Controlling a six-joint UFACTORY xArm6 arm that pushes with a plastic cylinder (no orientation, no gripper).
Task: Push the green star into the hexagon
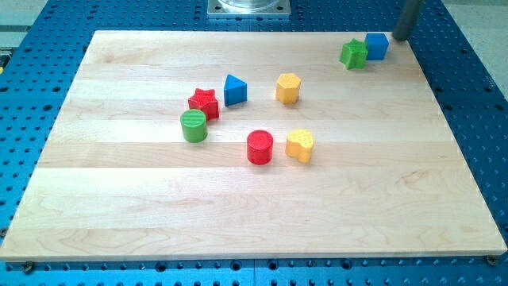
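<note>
In the camera view, the wooden board [238, 199] lies on a blue perforated table [468, 79]. The dark rod comes down at the view's top right, and the tip [399, 37] sits at the board's far edge, just to the right of the blue cube [377, 46]. It carries nothing; it is a plain rod end, and whether it touches the cube cannot be told.

The green star [354, 54] stands just left of the blue cube and appears to touch it, near the top right corner. The yellow hexagon [288, 87] lies to the left and a little below the star, well apart from it, with bare board between them.

Nearer the centre are a blue triangle [235, 90], a red star [204, 102], a green cylinder [194, 125], a red cylinder [259, 147] and a yellow heart [300, 145]; none lies on the path from star to hexagon.

The push has probably not yet begun. To do it well, the tip should get behind the star on the side opposite the hexagon, up and to the right. The blue cube occupies much of that side, so the arm may either push through the cube, which risks the star slipping sideways, or come round to the star's upper right face directly. A slow stroke through the star's middle, aimed at the hexagon, should keep it straight.
</note>
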